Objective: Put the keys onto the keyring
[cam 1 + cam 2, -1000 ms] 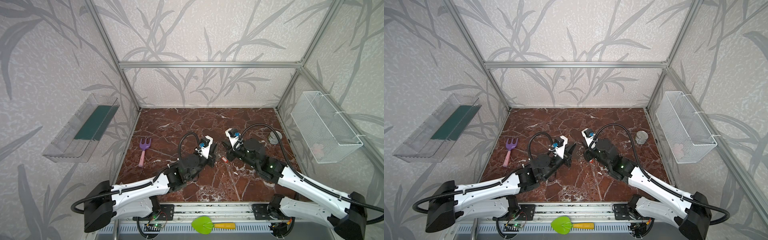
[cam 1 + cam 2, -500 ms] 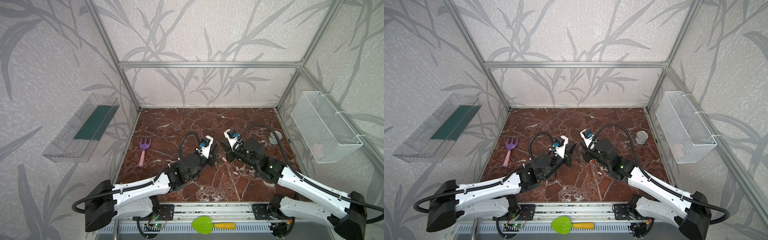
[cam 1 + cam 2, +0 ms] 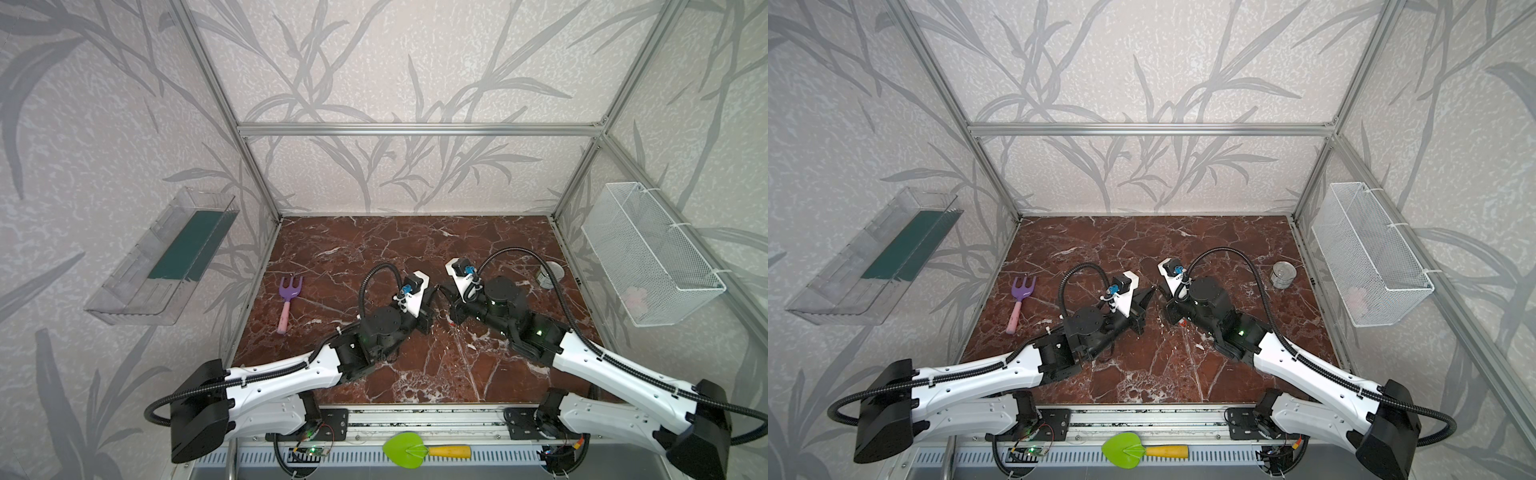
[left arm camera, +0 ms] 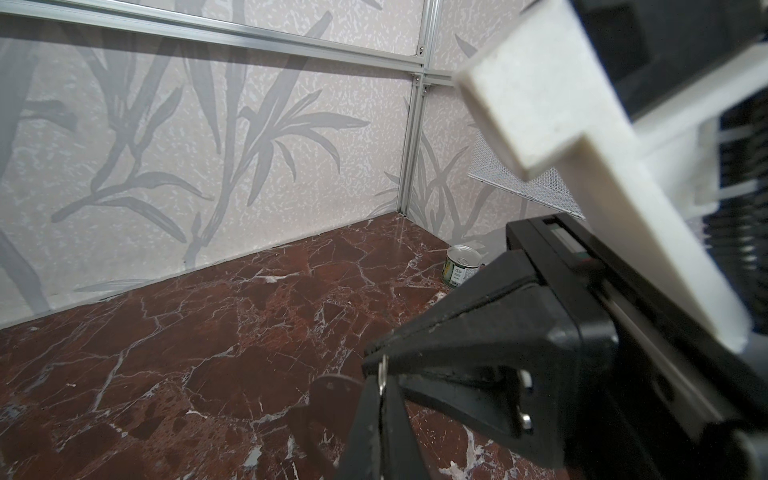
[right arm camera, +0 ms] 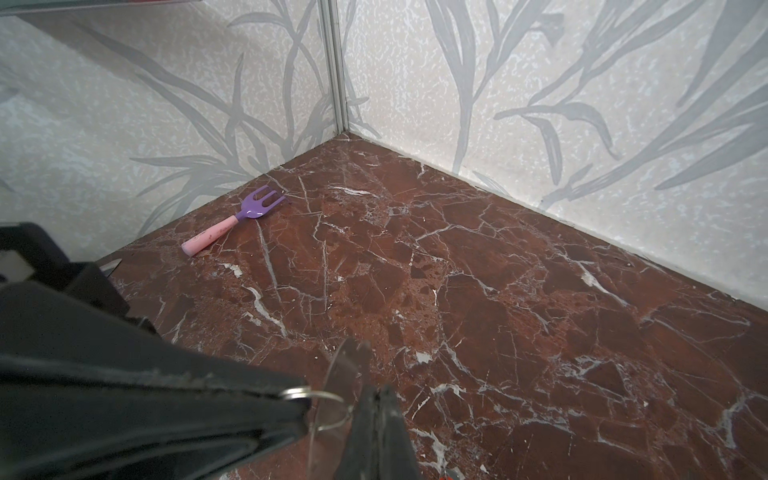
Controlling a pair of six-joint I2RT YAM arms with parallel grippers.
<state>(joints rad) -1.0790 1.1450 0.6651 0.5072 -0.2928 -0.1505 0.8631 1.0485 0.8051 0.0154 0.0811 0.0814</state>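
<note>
A red-brown marble tabletop [image 3: 374, 249] fills the floor of a framed, leaf-papered booth. The left arm [image 3: 282, 374] and right arm [image 3: 602, 365] reach in from the near rail and meet nose to nose at the centre.

A white wire basket [image 3: 648, 257] hangs on the right wall and a clear plastic tray [image 3: 162, 257] on the left wall. A green toy trowel [image 3: 409, 445] with a yellow handle lies on the near rail, off the marble. A purple and pink toy fork [image 3: 288, 297] lies flat at the left, well apart from the arms. A small tin can [image 3: 1282, 275] stands upright at the far right; in a top view the right arm's cable crosses in front of it.

The left gripper [image 3: 1147, 294] and right gripper [image 3: 1163, 291] are both clenched, tips almost touching. Their bodies and camera mounts hide what they hold in both top views. The right wrist view shows the keyring [image 5: 343, 370], a pale flat piece seen edge-on, between the two tips and above the marble. Its thin wire loop [image 5: 332, 398] runs from the left gripper's pinched tip across to the right gripper's fingers [image 5: 365, 432].

The keys [image 3: 1181, 322] show only as a red speck just under the right gripper's body. They seem to lie on the marble, mostly covered.
</note>
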